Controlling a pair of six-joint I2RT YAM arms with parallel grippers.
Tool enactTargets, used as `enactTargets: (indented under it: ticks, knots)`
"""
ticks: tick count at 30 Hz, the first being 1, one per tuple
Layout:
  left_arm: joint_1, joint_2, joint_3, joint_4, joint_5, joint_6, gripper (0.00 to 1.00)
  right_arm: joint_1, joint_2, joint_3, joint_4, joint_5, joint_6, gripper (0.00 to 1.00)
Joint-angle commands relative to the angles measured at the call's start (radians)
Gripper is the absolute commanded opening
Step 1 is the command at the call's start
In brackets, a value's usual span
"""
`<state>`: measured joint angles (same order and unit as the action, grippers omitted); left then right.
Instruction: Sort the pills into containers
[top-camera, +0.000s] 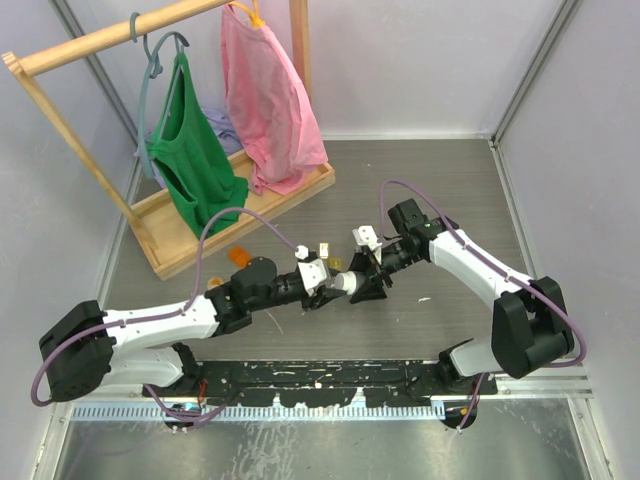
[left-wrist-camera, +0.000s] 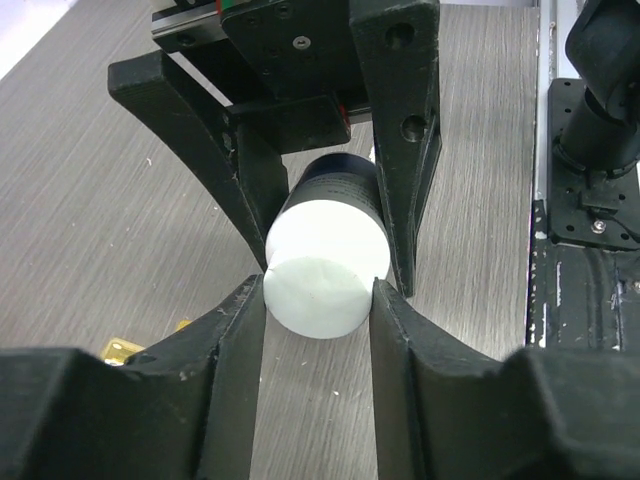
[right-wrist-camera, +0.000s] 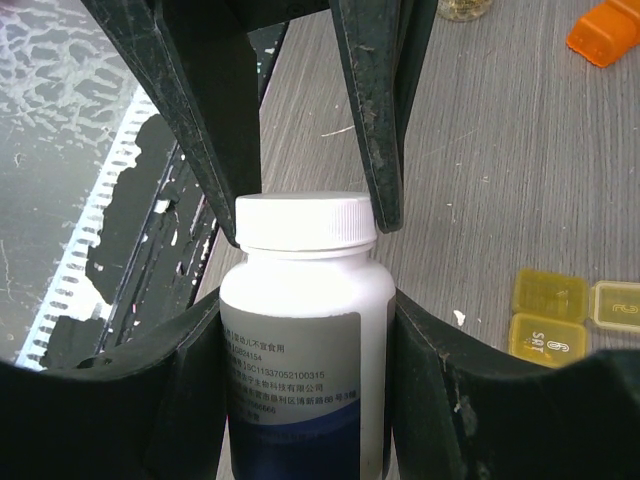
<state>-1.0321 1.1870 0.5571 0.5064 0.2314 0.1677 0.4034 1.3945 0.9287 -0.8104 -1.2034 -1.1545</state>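
A white pill bottle (top-camera: 352, 283) with a blue-and-grey label hangs level above the table between my two arms. My right gripper (right-wrist-camera: 305, 330) is shut on its body (right-wrist-camera: 300, 350). My left gripper (left-wrist-camera: 320, 300) faces it, and both its fingers press the sides of the white screw cap (left-wrist-camera: 325, 280). The same cap (right-wrist-camera: 305, 220) shows in the right wrist view between the left fingers. The containers (right-wrist-camera: 550, 315), small yellow lidded cells, lie on the table just beyond the bottle. No pills show.
An orange box (top-camera: 240, 256) lies on the table left of the grippers, also seen in the right wrist view as an orange box (right-wrist-camera: 605, 35). A wooden clothes rack (top-camera: 240, 215) with green and pink garments stands at the back left. The black base rail (top-camera: 320, 375) runs along the near edge.
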Motion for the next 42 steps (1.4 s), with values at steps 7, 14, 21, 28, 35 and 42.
enactTargets:
  ticks: [7,14,21,28,35,42]
  knots:
    - [0.004,-0.044,0.107,-0.041,-0.04,-0.309,0.04,-0.007,-0.003,0.04,0.01,-0.029,-0.01,0.01]
    - [0.005,-0.076,0.194,-0.338,-0.275,-0.883,0.0,-0.01,-0.003,0.035,0.047,-0.016,0.039,0.01]
    - [0.004,-0.076,0.203,-0.344,-0.278,-1.149,0.0,-0.009,-0.001,0.032,0.054,-0.019,0.049,0.01]
    - [0.004,-0.041,0.233,-0.341,-0.26,-1.117,0.14,-0.014,-0.003,0.033,0.054,-0.019,0.049,0.01]
    - [0.004,-0.057,0.225,-0.341,-0.256,-1.083,0.59,-0.014,-0.002,0.033,0.054,-0.021,0.049,0.01]
    - [0.004,-0.118,0.212,-0.387,-0.258,-0.99,0.89,-0.013,0.0,0.032,0.053,-0.022,0.047,0.01]
